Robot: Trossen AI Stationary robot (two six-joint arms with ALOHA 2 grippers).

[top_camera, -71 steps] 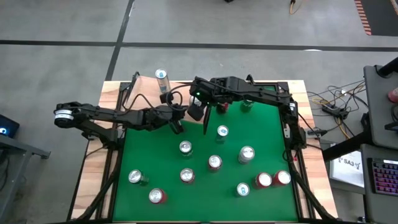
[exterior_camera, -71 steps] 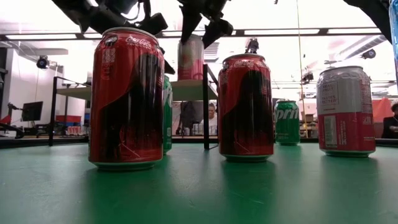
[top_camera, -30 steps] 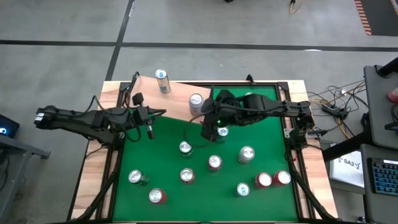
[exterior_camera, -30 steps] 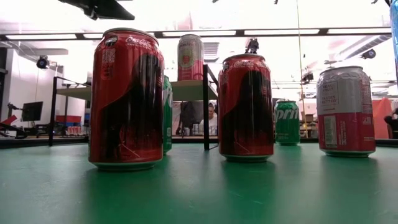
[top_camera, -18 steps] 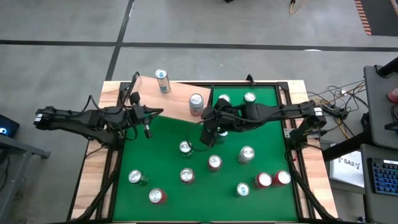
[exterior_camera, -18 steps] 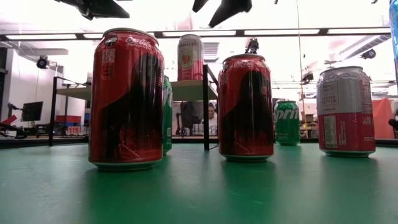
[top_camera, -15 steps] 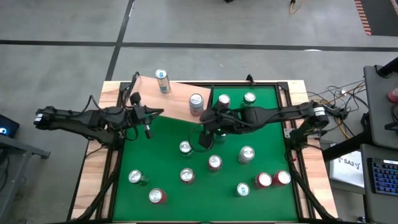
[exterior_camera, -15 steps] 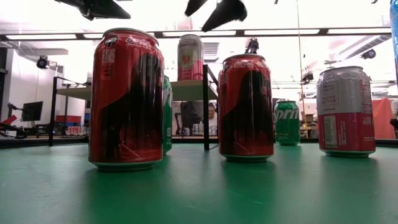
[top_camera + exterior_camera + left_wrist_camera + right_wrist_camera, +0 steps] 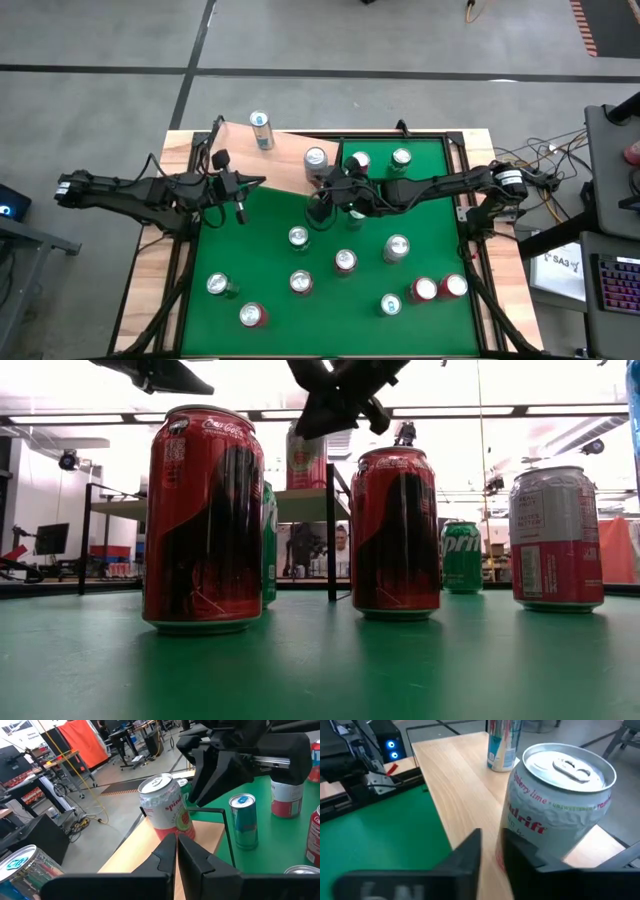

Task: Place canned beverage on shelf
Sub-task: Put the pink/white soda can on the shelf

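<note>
1. Grey concrete floor [image 9: 100, 40] all round. The counter [image 9: 270, 240] is green-topped, with approx. a dozen loose cans standing upright on it.
2. Shelf [image 9: 285, 150] is a pale wood board at the counter's far left corner, seen from overhead.
3. Task item is the Spindrift can [image 9: 315, 160] [image 9: 555, 810], silver and pink. It stands upright on the shelf, near the edge that borders the green.
4. Slim blue can [image 9: 260, 128] is also upright on the shelf, further back and well apart from the Spindrift can.
5. Right pincer [image 9: 322, 205] [image 9: 492, 845] hangs over the green, just beside the shelf edge. Its fingers are drawn nearly together w/ nothing between them, i.e. clenched on air. The Spindrift can is just ahead of the tips, not gripped.
6. Left pincer [image 9: 238, 208] [image 9: 176, 845] hangs by the counter's left side, near the shelf's front edge. It is clenched and empty, and points toward the Spindrift can [image 9: 165, 807].
7. Low view: two red cola cans [image 9: 205, 520] stand closest to the camera. The Spindrift can is raised on the shelf behind them, partly hidden by the right arm.
</note>
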